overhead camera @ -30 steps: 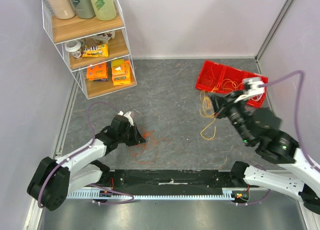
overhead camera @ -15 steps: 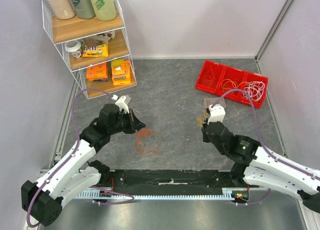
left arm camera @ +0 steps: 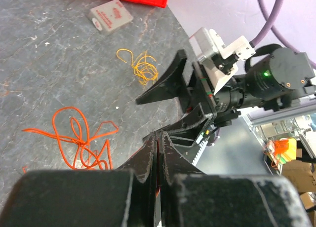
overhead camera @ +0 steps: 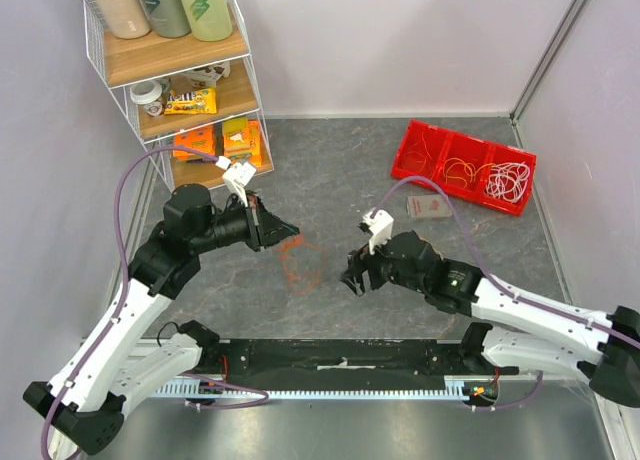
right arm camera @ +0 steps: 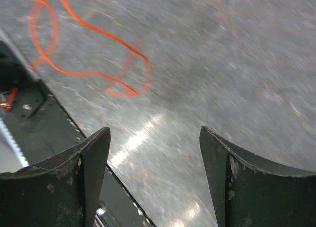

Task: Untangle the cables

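Note:
An orange cable hangs in loops from my left gripper, which is raised over the table's middle. In the left wrist view the left gripper is shut, with a sliver of orange between its jaws, and the rest of that orange cable trails below. A small yellow cable bunch lies loose on the table. My right gripper is low, just right of the orange loops. In the right wrist view the right gripper is open and empty, and the orange cable is ahead, blurred.
A red divided tray at the back right holds more thin cables, orange, yellow and white. A small flat packet lies in front of it. A wire shelf with bottles and snack packs stands at the back left. A black rail runs along the near edge.
My right arm swung from the red tray down to the table's middle, let go of the yellow cables and opened. My left arm rose and moved back and right, lifting the orange cable.

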Motion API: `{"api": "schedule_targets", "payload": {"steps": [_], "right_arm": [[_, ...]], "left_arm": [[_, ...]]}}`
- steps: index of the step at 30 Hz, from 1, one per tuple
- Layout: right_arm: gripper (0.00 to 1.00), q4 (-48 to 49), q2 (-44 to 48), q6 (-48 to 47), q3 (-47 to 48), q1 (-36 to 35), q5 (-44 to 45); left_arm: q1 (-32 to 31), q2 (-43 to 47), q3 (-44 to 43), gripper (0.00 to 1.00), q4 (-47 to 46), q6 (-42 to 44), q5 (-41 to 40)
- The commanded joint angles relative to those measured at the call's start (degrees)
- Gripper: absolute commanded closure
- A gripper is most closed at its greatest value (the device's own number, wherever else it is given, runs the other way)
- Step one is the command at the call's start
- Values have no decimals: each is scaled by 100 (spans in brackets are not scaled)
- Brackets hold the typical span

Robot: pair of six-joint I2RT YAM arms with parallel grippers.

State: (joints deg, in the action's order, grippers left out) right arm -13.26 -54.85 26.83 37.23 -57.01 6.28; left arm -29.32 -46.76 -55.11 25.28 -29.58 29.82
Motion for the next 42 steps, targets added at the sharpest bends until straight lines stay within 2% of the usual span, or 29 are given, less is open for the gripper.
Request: {"api": "schedule_targets", "payload": {"steps": [1, 6, 9, 11, 13, 15, 16, 18, 21, 22, 24, 25, 26, 28, 30, 32, 34, 36, 39, 42], "right_arm": [[20, 2079, -517, -643, 91, -20, -1209], [22, 2722, -1158, -942, 354, -20, -1103], [27, 3082, -1484, -960, 399, -20, -875], [40, 3302, -1511, -864, 320, -20, -734], [58, 3600, -1406, -663, 119, -12, -472], [93, 3829, -1213, -382, -101, -12, -33], [100, 3848, -1117, -215, -198, -12, 248], [100, 3613, -897, -30, -321, 6, 985], [100, 2779, -432, 567, -410, 6, 2443], [100, 2611, -300, 656, -462, 32, 2691], [100, 2687, 52, 491, -620, 68, 2520], [100, 2958, 158, 220, -716, 68, 1987], [98, 3187, 246, -131, -796, 76, 1303], [71, 3382, 186, -746, -675, 68, -15], [42, 3068, -121, -1134, -280, 76, -609], [31, 2960, -516, -1390, 11, 68, -1005], [23, 3143, -815, -1409, 152, 76, -1338], [20, 3957, -1184, -1269, 170, 68, -1943], [19, 4550, -1860, -1101, 362, 68, -2420], [20, 5050, -2371, -952, 548, 59, -2509]], "left_arm": [[14, 9, -307, 98, 162, 172, 542], [14, -8, -430, 98, 258, 207, 665], [14, -17, -465, 98, 293, 260, 744], [23, -17, -500, 98, 390, 365, 709], [14, 27, -527, 98, 539, 444, 543], [14, 88, -536, 98, 627, 515, 402], [14, 106, -544, 98, 680, 558, 323], [23, 185, -640, 98, 811, 620, 8], [32, 482, -843, 98, 1119, 638, -1140], [23, 623, -861, 98, 1137, 673, -1372], [14, 896, -861, 98, 1041, 743, -1479], [23, 1010, -835, 98, 936, 761, -1392], [23, 1055, -826, 98, 883, 770, -1261], [23, 1012, -887, 98, 891, 770, -962], [23, 915, -957, 98, 952, 709, -760], [23, 914, -966, 98, 944, 638, -750], [23, 932, -949, 98, 900, 586, -733], [23, 950, -940, 98, 856, 507, -663], [14, 897, -966, 98, 803, 418, -496], [14, 844, -958, 98, 786, 401, -372]]}}
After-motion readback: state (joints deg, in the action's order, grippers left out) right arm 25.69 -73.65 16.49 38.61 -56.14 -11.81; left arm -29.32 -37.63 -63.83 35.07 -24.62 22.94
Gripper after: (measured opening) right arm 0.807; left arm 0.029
